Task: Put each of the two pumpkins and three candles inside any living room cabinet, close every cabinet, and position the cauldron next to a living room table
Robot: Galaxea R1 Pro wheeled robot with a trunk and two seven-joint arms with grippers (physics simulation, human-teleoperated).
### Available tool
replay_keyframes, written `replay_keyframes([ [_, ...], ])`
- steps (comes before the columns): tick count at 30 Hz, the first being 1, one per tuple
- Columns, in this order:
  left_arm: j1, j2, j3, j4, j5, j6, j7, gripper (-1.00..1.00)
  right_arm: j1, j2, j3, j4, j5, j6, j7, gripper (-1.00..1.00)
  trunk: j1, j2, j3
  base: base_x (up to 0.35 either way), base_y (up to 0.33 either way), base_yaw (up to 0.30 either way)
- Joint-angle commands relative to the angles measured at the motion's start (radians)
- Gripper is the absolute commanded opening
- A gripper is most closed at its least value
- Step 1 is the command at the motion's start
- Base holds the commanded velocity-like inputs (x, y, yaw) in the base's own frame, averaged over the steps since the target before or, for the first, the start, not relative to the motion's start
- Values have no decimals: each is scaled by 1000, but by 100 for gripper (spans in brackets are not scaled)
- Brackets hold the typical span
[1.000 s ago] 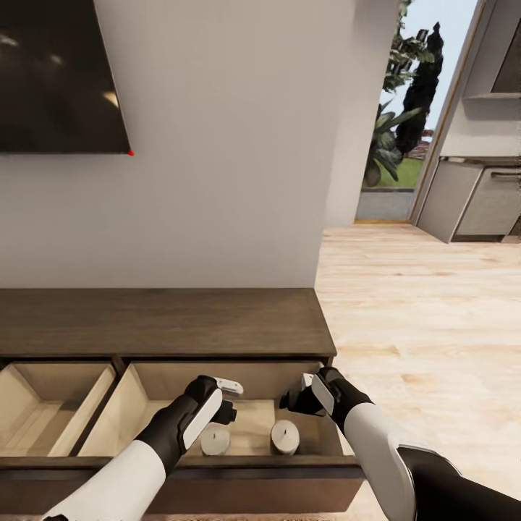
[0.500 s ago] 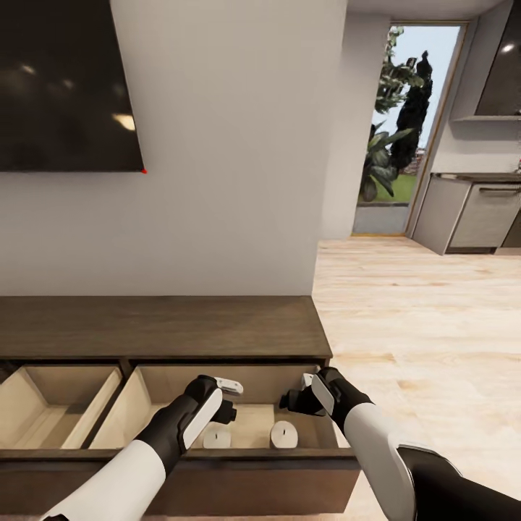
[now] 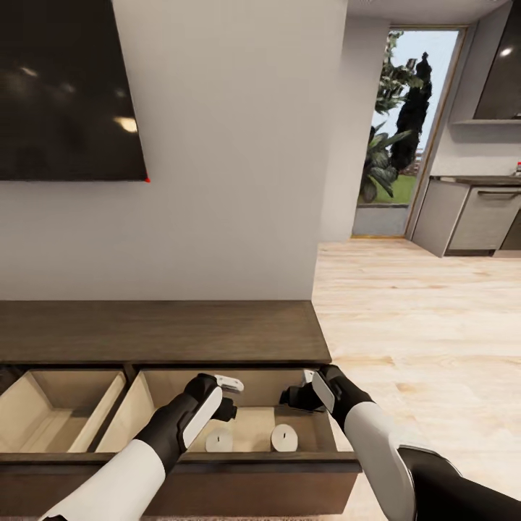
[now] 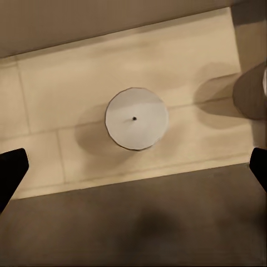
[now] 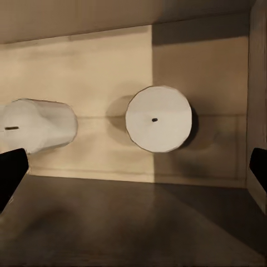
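Pale unlabelled candles (image 3: 251, 438) in cabinet (image 3: 159, 331)

left gripper (image 3: 230, 396): spread, empty | right gripper (image 3: 293, 396): spread, empty

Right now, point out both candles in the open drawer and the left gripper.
Left candle (image 3: 218, 440), head view, on its flat top.
Right candle (image 3: 284, 436), head view, on its flat top.
Left gripper (image 3: 233, 397), head view, midway between its fingertips.

two candles (image 3: 218, 439) side by side | in cabinet (image 3: 159, 329) drawer (right one)
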Motion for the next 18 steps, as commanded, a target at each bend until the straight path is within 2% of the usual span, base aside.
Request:
replay_keyframes([
  [1,0,1,-3,-4,11,2,10,100,0,1,-5,-8,2,5,2,100,-4,7,2,-64,16,0],
  [12,2,4,-2,-42,10,4,12,100,4,1,-5,-63,2,7,51,100,-46,84,37,-15,4,0],
  [18,5,9,-2,-128,4,43,16,100,5,1,-5,-118,2,18,73,100,-69,126,55,0,0,0],
])
